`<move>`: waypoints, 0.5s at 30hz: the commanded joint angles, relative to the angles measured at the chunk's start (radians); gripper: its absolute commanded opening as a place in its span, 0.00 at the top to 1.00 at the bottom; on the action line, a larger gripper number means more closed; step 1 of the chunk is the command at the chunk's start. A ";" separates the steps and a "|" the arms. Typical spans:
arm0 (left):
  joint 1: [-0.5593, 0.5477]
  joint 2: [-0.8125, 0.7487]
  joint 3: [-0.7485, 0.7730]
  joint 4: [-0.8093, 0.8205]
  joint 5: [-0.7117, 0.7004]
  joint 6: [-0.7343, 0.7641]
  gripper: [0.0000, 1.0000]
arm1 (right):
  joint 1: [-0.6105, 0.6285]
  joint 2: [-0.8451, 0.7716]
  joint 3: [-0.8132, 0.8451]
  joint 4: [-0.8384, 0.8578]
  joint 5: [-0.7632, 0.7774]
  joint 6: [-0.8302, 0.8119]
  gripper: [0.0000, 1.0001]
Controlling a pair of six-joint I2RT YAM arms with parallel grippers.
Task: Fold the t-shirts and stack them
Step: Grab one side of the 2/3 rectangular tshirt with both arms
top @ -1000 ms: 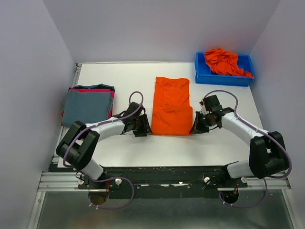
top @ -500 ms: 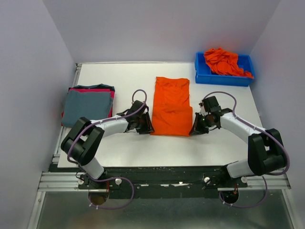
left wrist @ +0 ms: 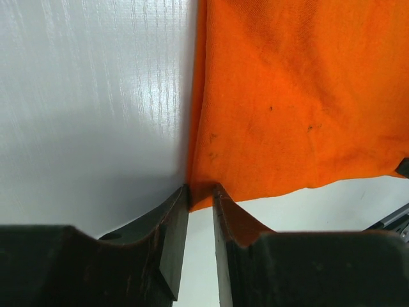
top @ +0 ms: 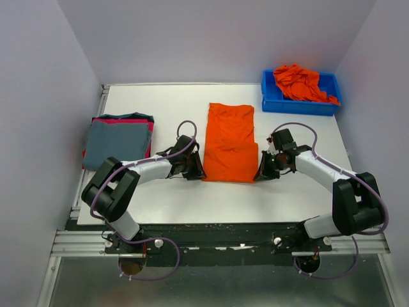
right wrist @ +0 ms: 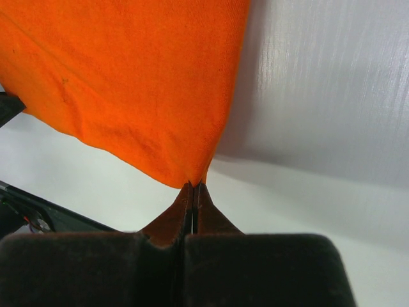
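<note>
The orange t-shirt [top: 230, 144] lay on the bench [top: 166, 102]. The right gripper [right wrist: 193, 187] pinched its near right corner. The left gripper [left wrist: 200, 192] stood slightly spread around the left one, probably to fold the hem over.

No readable text, label, brand, number or sign in any of 3 views.
</note>
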 commanded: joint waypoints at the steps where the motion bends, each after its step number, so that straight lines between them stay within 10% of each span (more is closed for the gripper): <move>1: -0.009 0.033 -0.036 -0.080 -0.047 0.028 0.66 | 0.002 0.010 -0.008 0.010 -0.022 -0.002 0.99; 8: -0.009 0.076 -0.052 0.003 0.008 0.029 0.72 | 0.002 0.020 -0.008 0.019 -0.035 0.001 0.99; 15: -0.011 0.058 -0.042 -0.021 -0.031 0.052 1.00 | 0.002 0.000 -0.013 0.010 -0.028 0.007 0.99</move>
